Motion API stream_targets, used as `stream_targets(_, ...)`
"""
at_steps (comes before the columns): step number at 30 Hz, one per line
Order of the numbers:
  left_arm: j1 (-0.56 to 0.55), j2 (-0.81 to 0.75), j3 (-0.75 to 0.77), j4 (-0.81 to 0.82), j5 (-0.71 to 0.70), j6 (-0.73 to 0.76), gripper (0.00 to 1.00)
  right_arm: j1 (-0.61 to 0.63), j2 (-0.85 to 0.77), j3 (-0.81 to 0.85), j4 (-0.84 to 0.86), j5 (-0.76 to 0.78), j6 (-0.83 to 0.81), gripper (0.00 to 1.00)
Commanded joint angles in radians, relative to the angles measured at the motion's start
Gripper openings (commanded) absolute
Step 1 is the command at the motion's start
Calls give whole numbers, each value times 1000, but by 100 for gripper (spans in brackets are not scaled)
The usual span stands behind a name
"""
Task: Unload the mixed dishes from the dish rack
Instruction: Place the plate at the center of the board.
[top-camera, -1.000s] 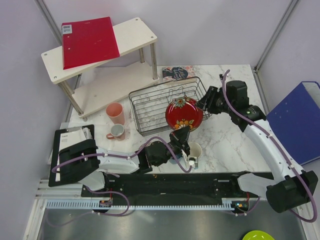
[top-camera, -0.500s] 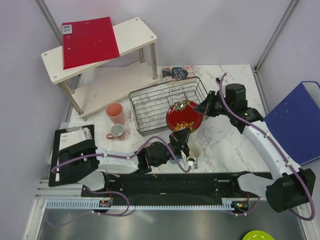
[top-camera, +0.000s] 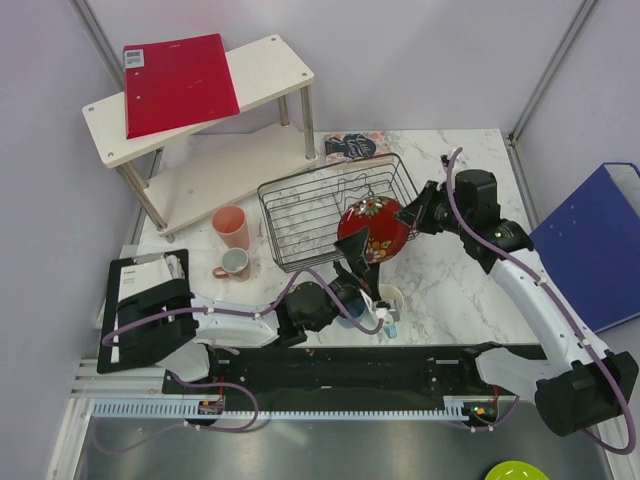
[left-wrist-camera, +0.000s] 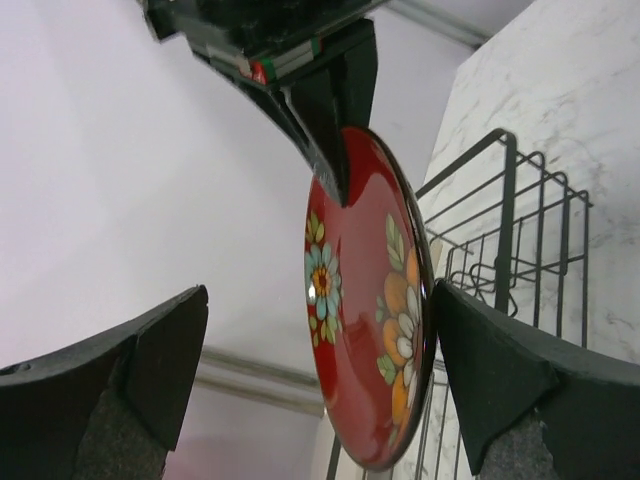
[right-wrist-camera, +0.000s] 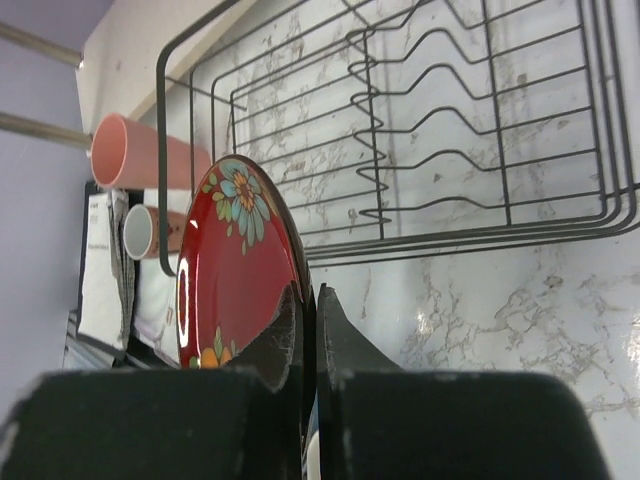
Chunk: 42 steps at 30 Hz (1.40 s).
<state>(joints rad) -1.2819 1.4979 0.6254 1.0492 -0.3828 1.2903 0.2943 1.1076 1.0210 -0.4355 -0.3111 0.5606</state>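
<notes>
Our right gripper (right-wrist-camera: 308, 305) has just pinched shut on the rim of the plate (right-wrist-camera: 225, 270), holding it on edge at the near right corner of the rack (top-camera: 300, 215). Our left gripper (left-wrist-camera: 320, 300), below, has just sprung wide, fingers spread either side of the plate without touching it, beside the cup (top-camera: 392, 297) on the table (top-camera: 450, 290). We see nothing else in the rack, so we judge this the last dish to carry out.

We are in a robot lab cell: plain lilac partitions (top-camera: 420, 60) box in a marble-look surface (top-camera: 450, 290), with a cabled left arm (top-camera: 225, 325) and right arm (top-camera: 535, 300) bolted to a black rail (top-camera: 330, 370).
</notes>
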Motion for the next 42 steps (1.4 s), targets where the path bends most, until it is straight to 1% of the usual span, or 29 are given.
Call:
stream_targets(1,32,22,111,121,-204,-64,99,-6,-35,91,41,128,62,0)
stream_targets(2,47,21,131,111,-284,-112,99,-27,-32,118,43,150,90,0)
stream_targets(4,68,10,184,51,-353,-164,99,-58,-9,142,53,199,120,0)
stream_targets(5,85,2,212,25,-410,-228,99,-105,1,160,67,207,140,0)
stream_targets(7,99,-43,237,-116,-451,-316,99,-159,44,172,84,225,202,0)
stream_targets(8,111,-68,249,-194,-473,-435,99,-200,66,192,84,240,217,0)
stream_targets(9,118,-91,272,-356,-475,-512,99,-217,104,197,87,263,252,0)
stream_targets(10,124,-115,286,-467,-469,-596,99,-233,118,194,95,288,274,0)
stream_targets(11,140,-172,312,-560,-437,-776,99,-272,129,167,139,305,294,0)
stream_targets(12,150,-195,319,-639,-418,-865,99,-290,138,147,173,305,320,0)
stream_targets(13,157,-224,324,-770,-398,-949,99,-317,156,128,225,305,353,0)
stream_targets(14,170,-267,326,-811,-368,-1071,99,-337,167,113,237,370,360,0)
stream_targets(15,170,-290,327,-854,-357,-1124,99,-345,196,114,238,397,360,0)
stream_targets(16,170,-306,329,-932,-344,-1172,99,-349,211,117,238,424,352,0)
stream_targets(17,170,-338,338,-978,-306,-1259,99,-362,224,119,239,466,349,0)
stream_targets(18,170,-350,341,-1014,-291,-1284,99,-368,245,119,238,490,351,0)
stream_targets(19,170,-363,344,-1043,-281,-1343,99,-374,253,117,241,504,348,0)
stream_targets(20,170,-376,347,-1113,-256,-1412,99,-388,258,114,242,518,345,0)
stream_targets(22,170,-419,336,-1152,-235,-1477,99,-397,267,107,257,569,340,0)
stream_targets(24,170,-468,307,-1173,-217,-1505,99,-411,274,93,271,604,340,0)
stream_targets(26,170,-499,268,-1177,-196,-1540,99,-425,285,71,303,613,344,0)
stream_targets(29,170,-550,229,-1187,-171,-1591,99,-441,333,51,304,638,366,0)
stream_targets(36,170,-599,206,-1281,-114,-1703,99,-457,532,48,277,563,355,0)
stream_targets(42,170,-613,200,-1328,-74,-1767,99,-457,630,57,281,530,343,0)
